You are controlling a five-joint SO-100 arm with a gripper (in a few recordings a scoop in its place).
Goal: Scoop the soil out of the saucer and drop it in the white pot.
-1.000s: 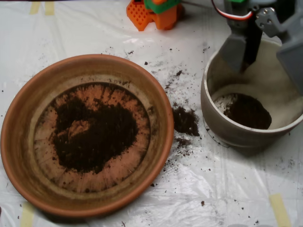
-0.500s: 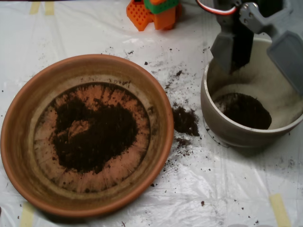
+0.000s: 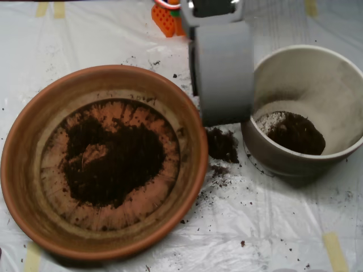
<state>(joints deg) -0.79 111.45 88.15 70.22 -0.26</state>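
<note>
- My scoop (image 3: pixel 224 79) hangs over the table's far edge, between the saucer (image 3: pixel 34 136) and the pot (image 3: pixel 266 153); its long axis runs from the far edge toward the near one.
- Its grey back faces the camera, so I cannot tell whether the shells are parted or closed, or whether they carry anything.
- Soil (image 3: pixel 113 161) lies as a dark patch in the middle of the saucer, which fills the table's left half.
- More soil sits low in the pot, at the right edge, beside a pale crumbly patch.
- A spilled clump (image 3: pixel 221 144) lies on the plastic sheet (image 3: pixel 272 221) between them, its far end hidden under the scoop.
- An orange part (image 3: pixel 166 20) at the far edge is cut off by the frame.
</note>
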